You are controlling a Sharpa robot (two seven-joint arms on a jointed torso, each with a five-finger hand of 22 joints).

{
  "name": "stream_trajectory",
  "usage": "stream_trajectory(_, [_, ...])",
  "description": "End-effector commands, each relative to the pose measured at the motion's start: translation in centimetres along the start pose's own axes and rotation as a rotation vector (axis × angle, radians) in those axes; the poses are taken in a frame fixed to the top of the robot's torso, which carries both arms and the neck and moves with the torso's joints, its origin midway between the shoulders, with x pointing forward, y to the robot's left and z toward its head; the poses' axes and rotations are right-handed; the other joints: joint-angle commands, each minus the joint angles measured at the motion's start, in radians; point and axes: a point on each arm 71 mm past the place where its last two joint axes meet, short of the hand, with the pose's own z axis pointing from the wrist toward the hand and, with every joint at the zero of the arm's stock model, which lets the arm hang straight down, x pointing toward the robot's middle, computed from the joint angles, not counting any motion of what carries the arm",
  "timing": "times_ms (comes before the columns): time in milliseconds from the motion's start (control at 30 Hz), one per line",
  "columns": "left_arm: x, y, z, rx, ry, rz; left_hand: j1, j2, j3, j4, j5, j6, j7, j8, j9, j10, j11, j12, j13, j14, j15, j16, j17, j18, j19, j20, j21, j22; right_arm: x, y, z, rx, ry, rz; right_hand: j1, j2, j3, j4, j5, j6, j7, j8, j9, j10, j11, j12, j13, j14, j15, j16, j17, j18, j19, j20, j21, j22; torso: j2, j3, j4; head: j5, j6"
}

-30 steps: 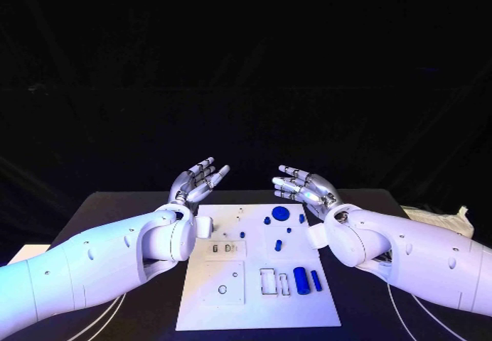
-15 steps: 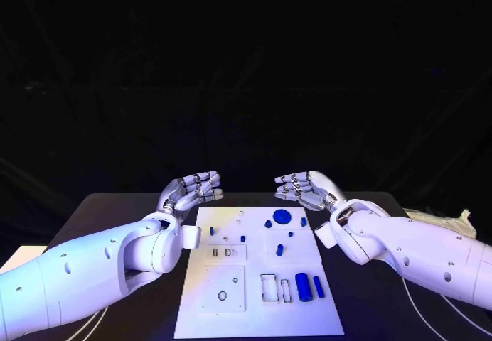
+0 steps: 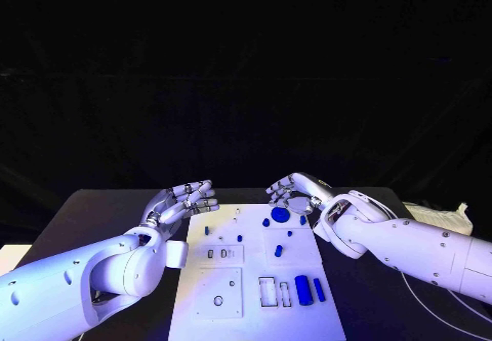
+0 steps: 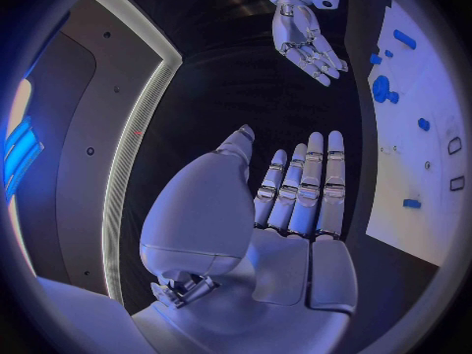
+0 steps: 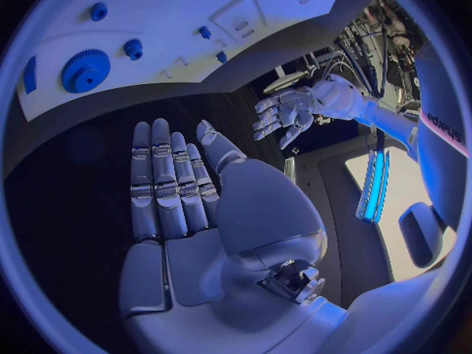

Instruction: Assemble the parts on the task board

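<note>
The task board [image 3: 257, 277] lies flat in the middle of the black table [image 3: 92, 213], its long side running away from the robot. Both hands hover near the board's far end, one on each side, and neither touches the board or any part.

The left hand [image 3: 180, 200] sits just outside the board's far left corner. Its palm faces inward toward the other hand, and its fingers are extended, side by side and slightly bent. The left wrist view shows the same hand [image 4: 295, 197] with straight fingers and a bare palm, so it holds nothing.

The right hand [image 3: 295, 193] sits over the board's far right corner, just above the large blue gear [image 3: 279, 212]. Its fingers curl downward and inward (whether a fingertip touches the gear cannot be told from the head view). The right wrist view shows this hand [image 5: 182, 189] with fingers stretched out together, the palm bare and nothing gripped, and the gear [image 5: 85, 70] lies apart from the fingertips on the white board [image 5: 197, 8].

Parts on the board:
- The gear lies at the far end, with small blue pegs [image 3: 266, 222] just beside it.
- A short blue pin [image 3: 278, 250] stands near the board's middle.
- A thick blue cylinder [image 3: 303, 290] and a thinner blue bar [image 3: 319, 289] lie side by side near the right edge, next to two outlined rectangular slots [image 3: 267, 292].
- A raised square plate with an oval hole [image 3: 218, 300] occupies the near left area.
</note>
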Motion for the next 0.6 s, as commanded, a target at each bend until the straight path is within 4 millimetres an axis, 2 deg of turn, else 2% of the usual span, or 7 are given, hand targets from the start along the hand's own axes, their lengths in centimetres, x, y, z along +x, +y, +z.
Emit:
stream_trajectory(33, [0.7, -0.2, -0.3, -0.017, 0.04, -0.062, 0.004, 0.007, 0.0, -0.008, -0.003, 0.002, 0.041, -0.006, -0.001, 0.003, 0.001, -0.004, -0.001, 0.005, 0.003, -0.007, 0.0, 0.017, 0.005, 0.0, 0.004, -0.002, 0.6, 0.4, 0.2, -0.007, 0.084, -0.236, -0.01, -0.036, 0.045, -0.009, -0.031, 0.052, -0.024, -0.011, 0.001, 0.062, -0.028, -0.008, 0.001, 0.133, -0.038, 0.023, 0.042, 0.012, 0.061, -0.047, 0.117, 0.062, 0.029, -0.0006, 0.01, -0.007, -0.007])
stream_trajectory(167, [1.0, -0.5, -0.5, -0.019, 0.053, -0.074, 0.004, 0.008, 0.0, -0.01, -0.003, 0.002, 0.041, -0.007, -0.001, 0.003, 0.001, -0.004, -0.001, 0.005, 0.003, -0.008, 0.0, 0.017, 0.006, 0.0, 0.004, -0.002, 0.8, 0.6, 0.5, -0.001, 0.117, -0.312, -0.019, -0.05, 0.053, 0.0, -0.04, 0.059, -0.035, -0.01, 0.001, 0.071, -0.038, -0.008, 0.002, 0.209, -0.057, 0.057, 0.074, 0.014, 0.096, -0.065, 0.175, 0.094, 0.043, -0.0004, 0.0158, -0.015, -0.002])
stream_trajectory(267, [1.4, -0.7, -0.7, -0.02, 0.065, -0.084, 0.004, 0.009, -0.001, -0.011, -0.004, 0.0, 0.043, -0.009, -0.001, 0.003, 0.001, -0.005, -0.001, 0.005, 0.003, -0.01, -0.001, 0.017, 0.007, 0.0, 0.003, -0.003, 0.8, 0.8, 0.7, 0.011, 0.138, -0.365, -0.03, -0.064, 0.057, 0.011, -0.048, 0.056, -0.041, -0.012, 0.0, 0.065, -0.043, -0.008, 0.001, 0.251, -0.064, 0.084, 0.099, 0.013, 0.11, -0.075, 0.21, 0.114, 0.05, -0.0014, 0.0177, -0.019, 0.0])
stream_trajectory(400, [1.7, -1.0, -0.9, -0.015, 0.077, -0.094, 0.004, 0.01, -0.001, -0.012, -0.004, -0.003, 0.045, -0.011, -0.002, 0.002, 0.003, -0.007, -0.001, 0.003, 0.004, -0.013, -0.001, 0.017, 0.007, 0.0, 0.002, -0.003, 0.7, 1.1, 0.9, 0.022, 0.162, -0.408, -0.037, -0.081, 0.078, 0.034, -0.054, 0.054, -0.046, -0.012, 0.0, 0.057, -0.047, -0.008, 0.001, 0.257, -0.068, 0.159, 0.157, 0.012, 0.116, -0.085, 0.264, 0.145, 0.06, -0.003, 0.0199, -0.023, 0.002])
stream_trajectory(500, [1.8, -1.3, -1.0, -0.012, 0.081, -0.098, 0.004, 0.01, -0.002, -0.014, -0.004, -0.005, 0.047, -0.012, -0.002, 0.002, 0.003, -0.008, -0.001, 0.003, 0.004, -0.014, -0.002, 0.017, 0.008, 0.0, 0.002, -0.004, 0.6, 1.2, 1.1, 0.032, 0.181, -0.436, -0.041, -0.105, 0.101, 0.064, -0.059, 0.051, -0.05, -0.012, 0.0, 0.046, -0.046, -0.008, 0.001, 0.253, -0.073, 0.269, 0.229, 0.012, 0.122, -0.089, 0.319, 0.178, 0.065, -0.0039, 0.0208, -0.028, -0.004])
stream_trajectory(567, [1.8, -1.3, -1.0, -0.012, 0.082, -0.1, 0.004, 0.01, -0.002, -0.014, -0.004, -0.005, 0.047, -0.012, -0.002, 0.002, 0.003, -0.008, -0.001, 0.003, 0.004, -0.014, -0.002, 0.017, 0.008, 0.0, 0.002, -0.004, 0.6, 1.2, 1.1, 0.035, 0.186, -0.443, -0.04, -0.105, 0.108, 0.071, -0.059, 0.051, -0.052, -0.012, 0.0, 0.044, -0.047, -0.008, 0.001, 0.259, -0.072, 0.302, 0.248, 0.012, 0.127, -0.089, 0.334, 0.187, 0.067, -0.0041, 0.0207, -0.029, -0.006])
stream_trajectory(600, [1.9, -1.4, -1.0, -0.011, 0.084, -0.103, 0.003, 0.011, -0.002, -0.015, -0.004, -0.007, 0.048, -0.014, -0.002, 0.001, 0.004, -0.009, -0.001, 0.003, 0.005, -0.016, -0.002, 0.016, 0.008, 0.001, 0.001, -0.005, 0.5, 1.2, 1.2, 0.038, 0.191, -0.45, -0.04, -0.116, 0.119, 0.086, -0.06, 0.048, -0.05, -0.012, 0.0, 0.04, -0.056, -0.008, 0.001, 0.262, -0.074, 0.397, 0.298, 0.007, 0.142, -0.087, 0.371, 0.208, 0.07, -0.0048, 0.021, -0.033, -0.006])
